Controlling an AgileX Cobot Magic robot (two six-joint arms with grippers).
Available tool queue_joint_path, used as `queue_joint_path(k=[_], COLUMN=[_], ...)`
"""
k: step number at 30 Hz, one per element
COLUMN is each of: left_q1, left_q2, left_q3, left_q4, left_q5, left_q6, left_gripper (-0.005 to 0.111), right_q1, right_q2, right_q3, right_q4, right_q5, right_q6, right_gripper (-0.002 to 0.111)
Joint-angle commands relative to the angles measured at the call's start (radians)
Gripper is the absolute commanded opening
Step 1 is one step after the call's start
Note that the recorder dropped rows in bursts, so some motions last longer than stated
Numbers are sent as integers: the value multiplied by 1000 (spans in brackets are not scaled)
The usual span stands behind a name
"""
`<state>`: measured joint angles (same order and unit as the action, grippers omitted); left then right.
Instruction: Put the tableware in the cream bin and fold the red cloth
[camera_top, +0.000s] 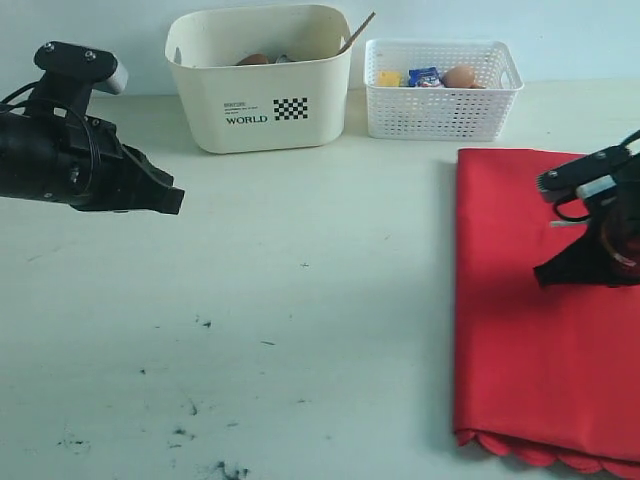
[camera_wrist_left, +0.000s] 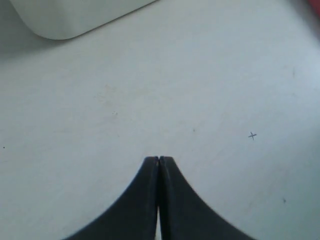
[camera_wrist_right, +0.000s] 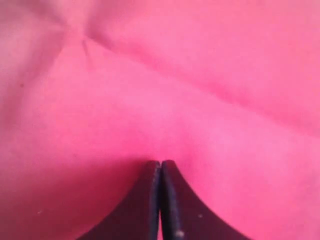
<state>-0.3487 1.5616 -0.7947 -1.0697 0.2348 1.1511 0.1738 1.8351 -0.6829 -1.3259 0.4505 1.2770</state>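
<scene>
Step in hand, judged: fold of red cloth (camera_top: 520, 300), flat along table (camera_top: 320, 330) right edge, scalloped hem at near edge; tableware (camera_top: 354, 34) already inside cream bin (camera_top: 258, 105) at far edge. Closed tight above cloth, nothing visibly pinched: right gripper (camera_wrist_right: 160, 163). Closed, empty: left gripper (camera_wrist_left: 159, 159). Next: open, pinch hem, carry over.

Pale scuffed tabletop (camera_top: 330, 330); plain light wall (camera_top: 580, 20) behind.

High exterior overview; wrist views close above table (camera_wrist_left: 225, 75) and red cloth (camera_wrist_right: 210, 100)
</scene>
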Motion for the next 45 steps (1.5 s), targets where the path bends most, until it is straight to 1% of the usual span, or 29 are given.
queue_joint_path(k=[1,3,7,10,14,20,23,25,30,32,37,39,41,43,45], left_q1=[1,1,1,1,1,1,1,1,1,1,1,1,1,1,1], left_q2=[-7,-7,-7,-7,-7,-7,-7,-7,-7,-7,-7,-7,-7,-7,-7], left_q3=[4,4,4,4,4,4,4,4,4,4,4,4,4,4,4], left_q4=[-14,-14,-14,-14,-14,-14,-14,-14,-14,-18,-18,-18,-18,-18,-18], left_q5=[-6,-6,-6,-6,-6,-4,-2,-2,2,2,4,4,4,4,6], left_q6=[-4,-4,-4,-4,-4,-4,-4,-4,-4,-4,-4,-4,-4,-4,-4], left_gripper=[2,2,2,2,2,2,2,2,2,2,2,2,2,2,2], right_q1=[-52,-46,-46,-46,-46,-46,-48,-63,-119,-152,-250,-286,-291,-291,-291], right_q2=[-40,-86,-216,-280,-278,-218,-181,-148,-44,-1,86,68,-10,-115,-217], right_q3=[22,37,99,152,194,217,203,197,187,162,58,12,6,19,27], right_q4=[-63,-60,-58,-62,-62,-62,-111,-168,-393,-419,-419,-419,-416,-373,-419], right_q5=[-2,-46,-275,-414,-357,-182,-42,-4,-4,-2,-31,-111,-135,-166,-382], right_q6=[156,156,156,156,156,180,259,344,564,601,601,585,585,585,583], right_gripper=[0,0,0,0,0,0,0,0,0,0,0,0,0,0,0])
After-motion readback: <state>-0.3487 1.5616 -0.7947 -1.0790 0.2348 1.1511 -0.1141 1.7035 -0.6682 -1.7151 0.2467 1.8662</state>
